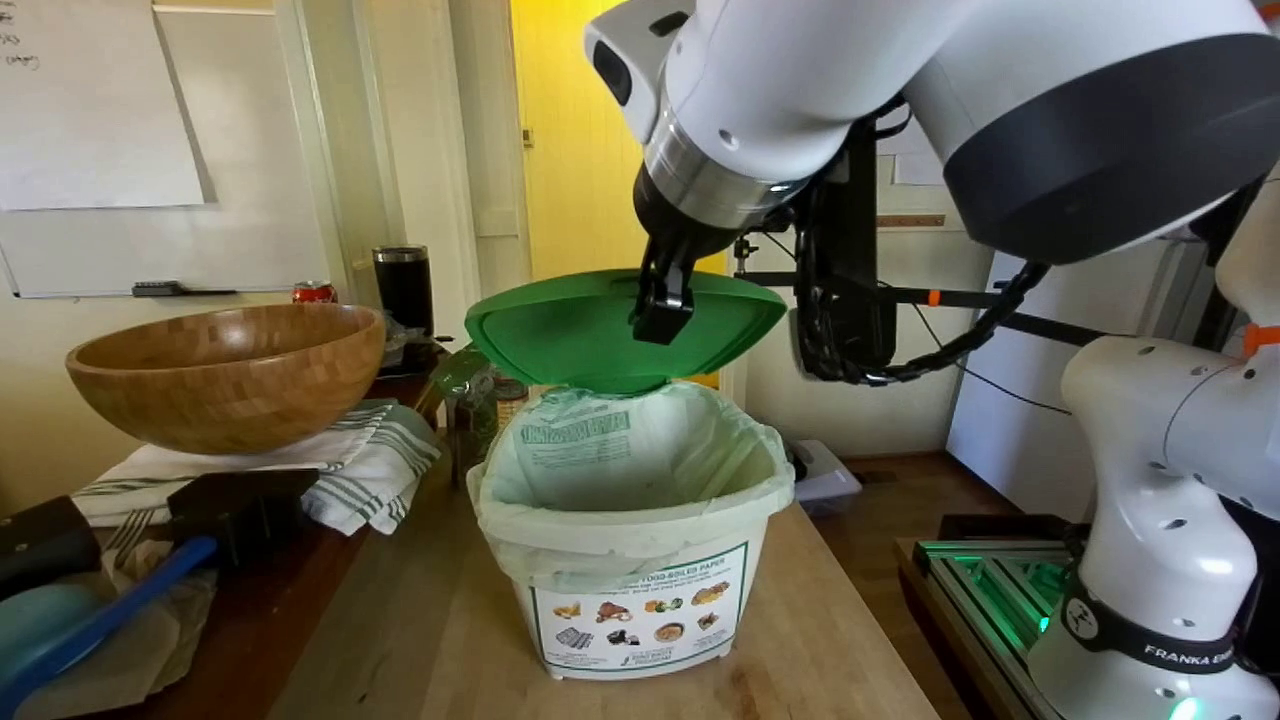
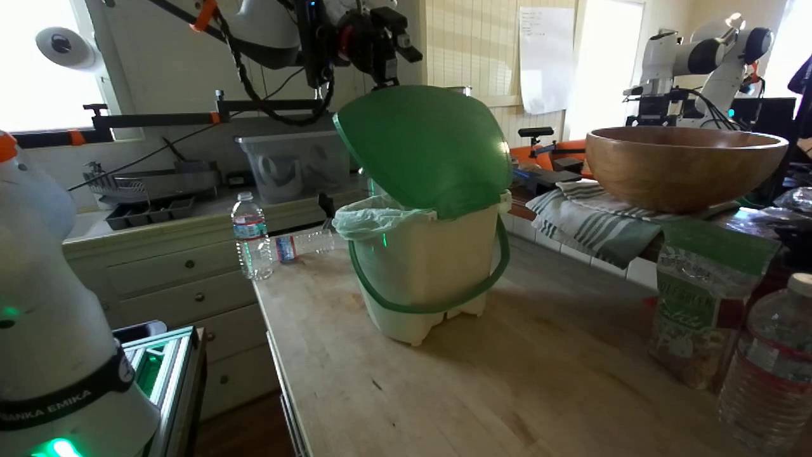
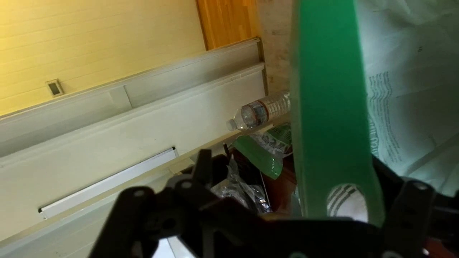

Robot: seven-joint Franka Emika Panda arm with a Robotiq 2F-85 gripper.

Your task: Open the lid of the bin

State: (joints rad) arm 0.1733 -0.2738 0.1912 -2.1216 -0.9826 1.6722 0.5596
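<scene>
The white bin (image 1: 640,620) stands upright on the wooden counter, its pale green liner (image 1: 620,450) showing inside; it is also in an exterior view (image 2: 431,260). The bright green lid (image 1: 580,340) is tilted up from the bin's far rim, mouth uncovered; it also shows in an exterior view (image 2: 431,149). My gripper (image 1: 663,315) is at the lid's raised edge, one finger in front of its underside. In the wrist view the gripper's (image 3: 289,159) fingers are spread, with the lid (image 3: 331,107) between them, nearer the right finger. Whether a finger touches the lid cannot be told.
A wooden bowl (image 1: 230,380) sits on a striped towel (image 1: 370,450) beside the bin. Water bottles (image 2: 252,238) (image 2: 307,244) stand and lie near the counter edge. A green bag (image 2: 704,304) and another bottle (image 2: 771,368) are at the other side.
</scene>
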